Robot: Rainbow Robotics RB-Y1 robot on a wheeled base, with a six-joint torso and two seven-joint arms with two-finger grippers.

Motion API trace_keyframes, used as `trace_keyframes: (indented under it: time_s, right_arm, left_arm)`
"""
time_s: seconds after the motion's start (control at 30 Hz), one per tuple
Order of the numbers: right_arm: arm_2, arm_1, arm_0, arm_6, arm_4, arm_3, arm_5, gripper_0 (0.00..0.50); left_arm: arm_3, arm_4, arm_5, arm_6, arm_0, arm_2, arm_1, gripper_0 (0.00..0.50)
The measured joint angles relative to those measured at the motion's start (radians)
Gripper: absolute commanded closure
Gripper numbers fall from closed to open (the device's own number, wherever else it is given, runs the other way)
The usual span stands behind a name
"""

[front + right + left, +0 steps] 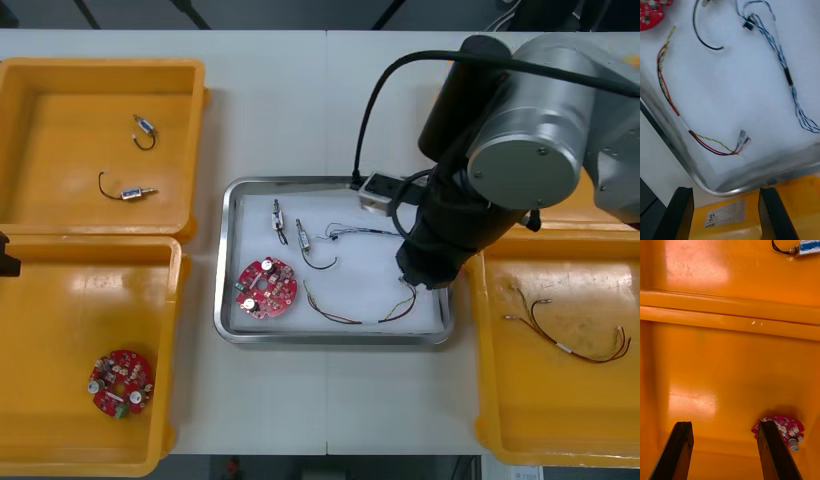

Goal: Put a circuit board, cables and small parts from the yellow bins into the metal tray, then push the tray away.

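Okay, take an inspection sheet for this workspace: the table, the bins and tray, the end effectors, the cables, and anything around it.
Surface: light table, a seam running down its middle.
Job's things: metal tray, white inside, holds a circuit board and two small metal parts; second circuit board in the near left bin; two further parts in the far left bin.
Clutter: nothing seen.
End effectors: right end effector open, above the tray's corner by the near right bin; left end effector open over the near left bin.
Cables: red and yellow cable and blue and white cable in the tray; third cable, red and yellow, in the near right bin.
Surroundings: dark floor, with black legs and cables beyond the table's far edge.
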Motion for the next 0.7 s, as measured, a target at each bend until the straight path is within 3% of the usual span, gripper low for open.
trace_keyframes:
  time_s: [0.2, 0.7]
  right_arm:
    - [0.097, 0.073, -0.021, 0.108, 0.092, -0.035, -0.008, 0.000]
    - [0.411, 0.201, -0.041, 0.107, 0.356, -0.053, -0.102, 0.000]
  left_arm:
    - [0.013, 0.044, 0.000, 0.000, 0.000, 0.000, 0.000, 0.000]
    - [0.014, 0.056, 0.000, 0.000, 0.000, 0.000, 0.000, 0.000]
